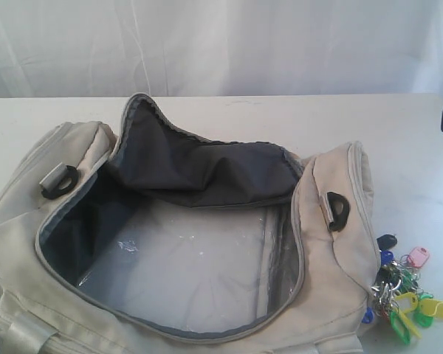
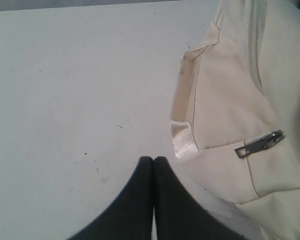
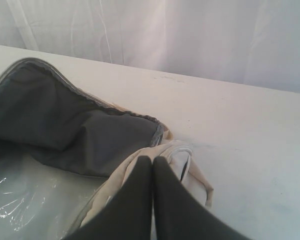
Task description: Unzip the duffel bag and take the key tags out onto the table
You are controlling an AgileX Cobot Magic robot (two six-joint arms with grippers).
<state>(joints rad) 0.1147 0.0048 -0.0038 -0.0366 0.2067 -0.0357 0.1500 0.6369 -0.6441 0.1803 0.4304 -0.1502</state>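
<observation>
From the exterior view, the large cream-beige fabric duffel bag [image 1: 332, 254] is lying unzipped on the wide white table [image 1: 280, 118]. Its dark grey flap [image 1: 199, 166] is folding back. The bunch of coloured plastic key tags [image 1: 406, 295] is resting on the table just beside the bag's end.

In the left wrist view, the left gripper [image 2: 153, 160] is holding its black fingers nearly shut over the table near the bag's grey metal zipper pull [image 2: 260, 144].

In the right wrist view, the right gripper [image 3: 152, 160] is clenching on nothing by the bag's cream end.
</observation>
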